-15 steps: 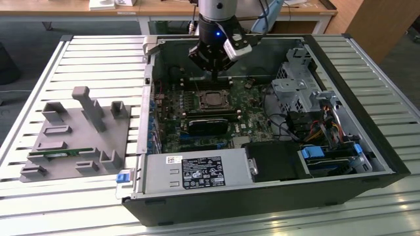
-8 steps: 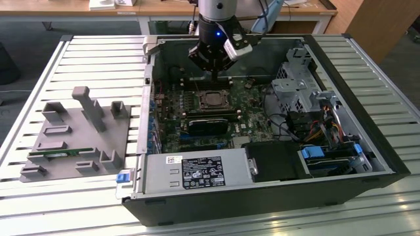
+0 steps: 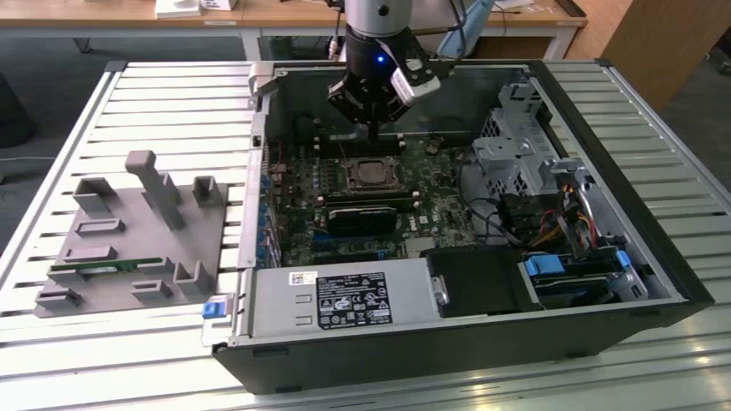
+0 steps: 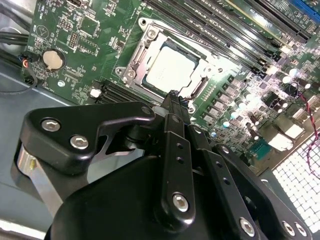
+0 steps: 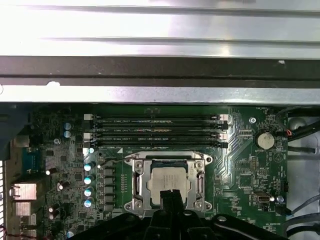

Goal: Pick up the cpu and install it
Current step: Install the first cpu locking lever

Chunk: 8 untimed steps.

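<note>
The cpu (image 3: 368, 174) lies flat in its metal socket frame on the green motherboard inside the open computer case. Its silver top is visible in both wrist views (image 4: 172, 67) (image 5: 167, 181). My gripper (image 3: 372, 130) hangs just above the board, a little to the far side of the socket. In the second wrist view the gripper (image 4: 172, 96) has its black fingers pressed together with nothing between them, the tips at the socket's edge. The first wrist view shows the gripper (image 5: 170, 194) with its tips over the near edge of the chip.
Memory slots (image 5: 157, 131) run beside the socket, and a black ribbed block (image 3: 363, 216) sits on its other side. The case walls (image 3: 258, 163), a drive cage (image 3: 514, 145) and the power supply (image 3: 342, 301) hem in the board. A grey fixture (image 3: 126, 240) with a green stick (image 3: 103, 267) lies outside.
</note>
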{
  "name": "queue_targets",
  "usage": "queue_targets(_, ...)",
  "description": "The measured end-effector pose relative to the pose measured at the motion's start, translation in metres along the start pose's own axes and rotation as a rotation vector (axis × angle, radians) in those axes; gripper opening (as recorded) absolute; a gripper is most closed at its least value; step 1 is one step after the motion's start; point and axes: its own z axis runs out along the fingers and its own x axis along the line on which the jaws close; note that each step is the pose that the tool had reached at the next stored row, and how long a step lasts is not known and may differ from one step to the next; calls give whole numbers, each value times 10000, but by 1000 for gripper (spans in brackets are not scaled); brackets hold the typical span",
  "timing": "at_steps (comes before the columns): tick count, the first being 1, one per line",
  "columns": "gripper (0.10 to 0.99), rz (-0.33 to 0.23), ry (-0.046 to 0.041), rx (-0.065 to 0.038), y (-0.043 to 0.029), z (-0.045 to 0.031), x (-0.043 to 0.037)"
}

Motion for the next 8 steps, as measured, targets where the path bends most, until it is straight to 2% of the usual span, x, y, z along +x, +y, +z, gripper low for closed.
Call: queue_targets(8, 106, -256, 0, -24, -3, 0, 7)
